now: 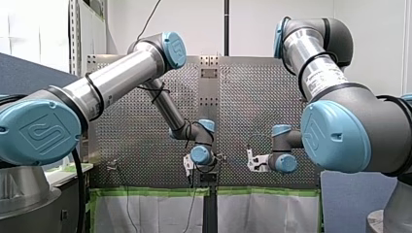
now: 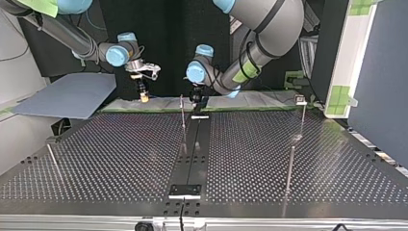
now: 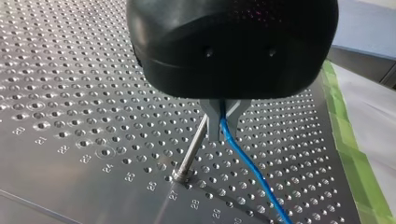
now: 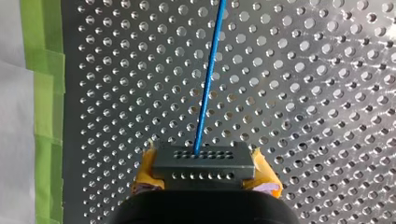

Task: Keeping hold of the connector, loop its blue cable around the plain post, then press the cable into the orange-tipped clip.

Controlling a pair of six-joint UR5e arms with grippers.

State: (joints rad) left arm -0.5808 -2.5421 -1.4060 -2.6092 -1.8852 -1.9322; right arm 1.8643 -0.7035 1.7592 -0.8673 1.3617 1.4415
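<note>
Numerals in the twenties stamped beside holes of perforated table (image 3: 70,116), left wrist view. Label (image 1: 320,80) on my right arm (image 1: 335,131) unreadable. My left gripper (image 3: 220,133) low over table, metal fingers pinched on blue cable (image 3: 252,168), just beside plain post (image 3: 192,147). My right gripper (image 4: 205,176): yellow pads clamped on grey connector (image 4: 203,161), cable leading straight ahead. Cable too thin to trace in top view.

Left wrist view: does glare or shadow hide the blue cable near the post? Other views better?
Left wrist view: no, blue cable stands out ahead of my left tool; faint sheen by the post. Right wrist view: plain from the connector. Top view: lost on the dark strip.
</note>
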